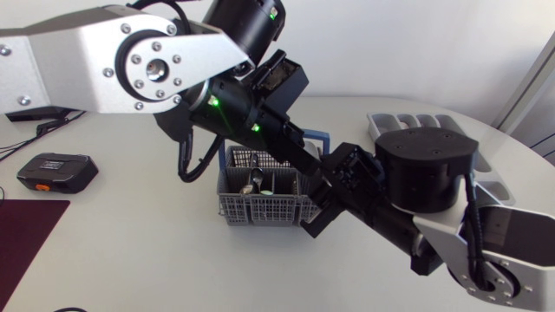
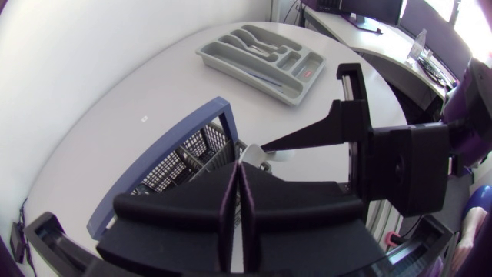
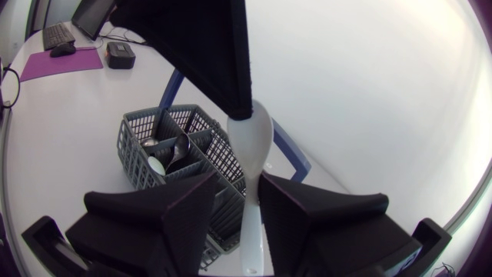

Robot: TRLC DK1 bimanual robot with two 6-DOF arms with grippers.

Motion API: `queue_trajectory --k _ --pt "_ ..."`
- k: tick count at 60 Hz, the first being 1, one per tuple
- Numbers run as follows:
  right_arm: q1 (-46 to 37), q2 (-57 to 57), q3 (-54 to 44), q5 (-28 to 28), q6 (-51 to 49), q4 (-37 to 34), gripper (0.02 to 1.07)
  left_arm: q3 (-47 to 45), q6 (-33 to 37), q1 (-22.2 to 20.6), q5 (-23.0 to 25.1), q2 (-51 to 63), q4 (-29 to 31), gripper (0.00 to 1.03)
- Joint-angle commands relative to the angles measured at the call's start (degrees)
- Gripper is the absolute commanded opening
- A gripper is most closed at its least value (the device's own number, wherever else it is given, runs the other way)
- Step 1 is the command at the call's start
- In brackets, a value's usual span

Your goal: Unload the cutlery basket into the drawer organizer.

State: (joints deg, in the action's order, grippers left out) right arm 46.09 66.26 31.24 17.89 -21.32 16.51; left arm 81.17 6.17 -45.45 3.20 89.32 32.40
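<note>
Caught in mid-air over the middle of the table (image 1: 130,251), just above the right edge of the grey cutlery basket (image 1: 256,211): a white spoon (image 3: 254,165), pinched at the bowl end by the left gripper (image 2: 237,171), fingers pressed almost flat together on the bowl. Points handle-first down into the right gripper (image 3: 238,178), fingers apart on either side of the handle, one close against the shaft, the other showing a strip of basket mesh in the gap, so no grip there yet. Looks like plastic: light, stiff, smooth and glossy, unlikely to crack under a firm squeeze but apt to swivel or slide between hard wedge fingers. Best taken at mid-handle, broad faces against the pads, well clear of the bowl, and clamped squarely before any release at the other end. Down in the basket's compartments, at least one metal spoon (image 3: 178,148), bowl up. At the far right of the table, well apart from the basket, the grey drawer organizer (image 2: 231,68), partly hidden behind the right arm in the head view.
</note>
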Motion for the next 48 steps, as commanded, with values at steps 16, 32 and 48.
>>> queue_trajectory --k 16,32,48 --pt "0.41 0.54 0.31 0.22 -1.53 0.1 0.16 1.45 -0.99 -0.69 0.49 1.38 -0.5 0.04" --pt "0.5 0.1 -0.04 -0.4 -1.53 -0.52 0.16 1.01 -0.9 -0.95 0.49 1.21 -0.76 0.21" --pt "0.67 -0.52 -1.1 -1.1 -1.44 -1.57 0.15 0.84 -0.99 -0.95 0.49 0.68 -1.55 0.36"
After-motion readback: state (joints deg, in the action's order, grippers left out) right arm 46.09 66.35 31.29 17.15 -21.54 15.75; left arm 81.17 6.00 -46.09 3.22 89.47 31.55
